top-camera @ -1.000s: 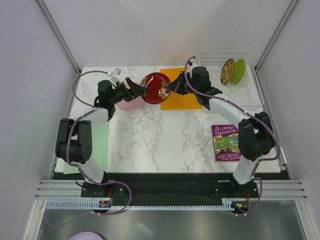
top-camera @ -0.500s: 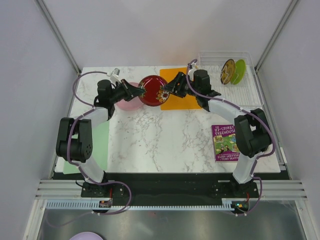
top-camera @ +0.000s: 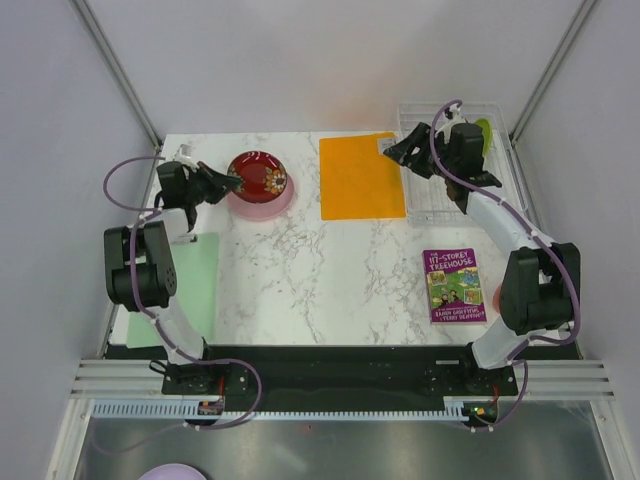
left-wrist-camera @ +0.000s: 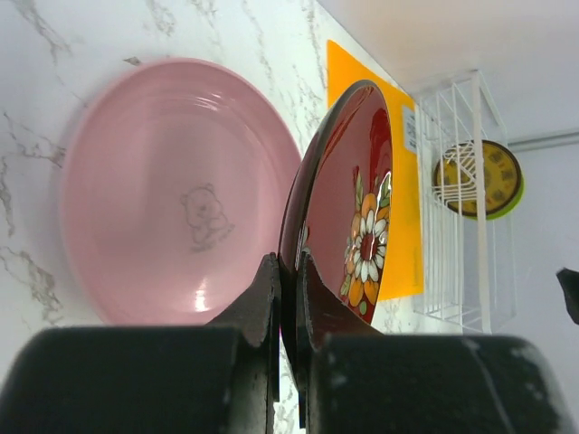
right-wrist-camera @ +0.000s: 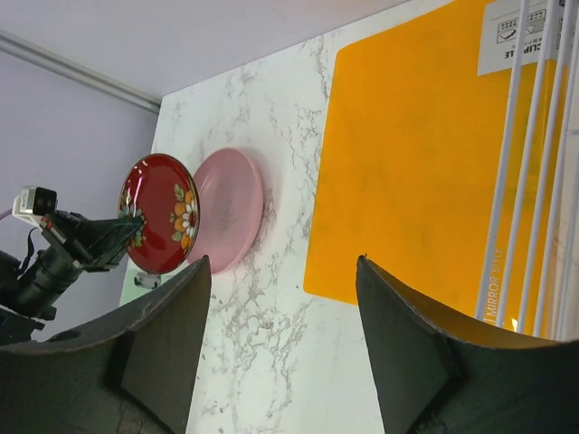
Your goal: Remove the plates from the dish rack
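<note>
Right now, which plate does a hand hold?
The dark red plate, its rim pinched in the left hand; pink plate lies flat, yellow plate and green plate stand in the rack.

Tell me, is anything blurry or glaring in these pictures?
Left wrist view: the left gripper looks blurred up close, and a glint sits on the pink plate. Right wrist view: the right gripper is soft and dark, the dark red plate crisp. Top view: even light.

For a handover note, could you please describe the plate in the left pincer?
Start at the table, far left, where the pink plate lies. The red plate is held on edge over it; it alone is dark red with flowers.
</note>
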You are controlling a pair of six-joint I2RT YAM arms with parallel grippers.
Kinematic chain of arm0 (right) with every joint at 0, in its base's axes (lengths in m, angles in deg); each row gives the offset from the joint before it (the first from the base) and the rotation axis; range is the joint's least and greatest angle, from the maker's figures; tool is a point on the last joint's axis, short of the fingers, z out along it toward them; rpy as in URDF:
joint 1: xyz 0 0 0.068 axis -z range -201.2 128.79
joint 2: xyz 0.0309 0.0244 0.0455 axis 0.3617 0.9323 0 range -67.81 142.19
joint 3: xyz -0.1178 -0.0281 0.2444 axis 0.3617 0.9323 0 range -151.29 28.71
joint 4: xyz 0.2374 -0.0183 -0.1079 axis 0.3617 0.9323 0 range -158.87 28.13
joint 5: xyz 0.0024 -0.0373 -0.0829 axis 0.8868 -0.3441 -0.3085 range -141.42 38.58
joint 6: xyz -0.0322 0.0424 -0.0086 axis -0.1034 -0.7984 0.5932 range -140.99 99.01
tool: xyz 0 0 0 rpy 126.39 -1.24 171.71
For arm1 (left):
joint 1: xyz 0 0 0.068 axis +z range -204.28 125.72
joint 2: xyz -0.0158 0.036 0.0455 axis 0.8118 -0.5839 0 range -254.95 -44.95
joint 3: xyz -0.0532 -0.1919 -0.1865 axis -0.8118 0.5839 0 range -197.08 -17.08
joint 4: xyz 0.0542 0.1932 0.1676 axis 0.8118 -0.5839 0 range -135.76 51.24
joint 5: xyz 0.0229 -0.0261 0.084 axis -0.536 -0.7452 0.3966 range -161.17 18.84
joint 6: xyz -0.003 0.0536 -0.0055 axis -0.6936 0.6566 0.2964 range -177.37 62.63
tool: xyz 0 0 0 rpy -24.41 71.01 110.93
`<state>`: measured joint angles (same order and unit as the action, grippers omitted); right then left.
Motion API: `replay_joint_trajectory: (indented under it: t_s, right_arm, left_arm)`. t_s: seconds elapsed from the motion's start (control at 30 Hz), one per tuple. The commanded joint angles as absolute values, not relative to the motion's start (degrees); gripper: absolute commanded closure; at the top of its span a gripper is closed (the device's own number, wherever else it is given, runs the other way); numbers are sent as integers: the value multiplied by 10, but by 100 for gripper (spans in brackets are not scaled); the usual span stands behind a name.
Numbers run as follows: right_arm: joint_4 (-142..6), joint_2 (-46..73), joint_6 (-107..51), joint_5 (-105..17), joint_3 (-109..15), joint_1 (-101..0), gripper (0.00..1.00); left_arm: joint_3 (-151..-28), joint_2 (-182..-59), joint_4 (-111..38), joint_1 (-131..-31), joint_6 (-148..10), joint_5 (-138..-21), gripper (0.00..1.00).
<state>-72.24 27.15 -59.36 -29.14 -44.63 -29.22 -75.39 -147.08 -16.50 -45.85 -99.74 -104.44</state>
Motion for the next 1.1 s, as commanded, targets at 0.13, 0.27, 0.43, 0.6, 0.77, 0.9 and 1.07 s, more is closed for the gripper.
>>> replay_joint_trajectory:
  t_s: [0.13, 0.27, 0.43, 0.6, 0.77, 0.9, 1.07]
  right_arm:
    - [-690, 253, -541, -305, -434, -284, 28]
    - [-676, 255, -534, -306, -434, -280, 28]
    - [-673, 256, -527, -306, -432, -276, 28]
    - [-663, 260, -518, -308, -438, -270, 28]
    - [-622, 262, -482, -332, -476, -263, 28]
    - [-596, 266, -459, -346, -505, -255, 28]
    - [-543, 270, -421, -391, -557, -245, 27]
  left_arm:
    - [-818, -1555, -155, -460, -995, -1075, 98]
    - [-815, -1578, -159, -460, -990, -1054, 98]
    - [-812, -1588, -155, -460, -992, -1039, 98]
    - [-817, -1594, -159, -460, -985, -1021, 96]
    - [-826, -1603, -161, -460, -977, -1032, 60]
    - [-825, -1599, -168, -461, -971, -1028, 38]
    - [-840, -1582, -219, -461, -945, -1018, 0]
